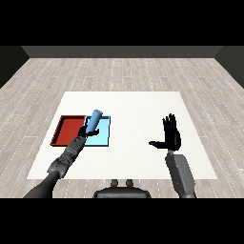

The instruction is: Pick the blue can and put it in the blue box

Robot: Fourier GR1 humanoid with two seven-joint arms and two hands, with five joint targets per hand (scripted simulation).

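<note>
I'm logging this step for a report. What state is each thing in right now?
Light blue cylindrical can: tilted, held above the light blue tray.
Light blue tray: flat on the table, nothing resting in it.
Red tray: flat, beside the blue one.
Left hand: curled round the can.
Right hand: open, fingers straight, holding nothing.

A white counter is seen on a grey plank-patterned floor. On the counter, a red tray is flanked by a light blue tray; a blue can and black hands on grey forearms are shown.
</note>
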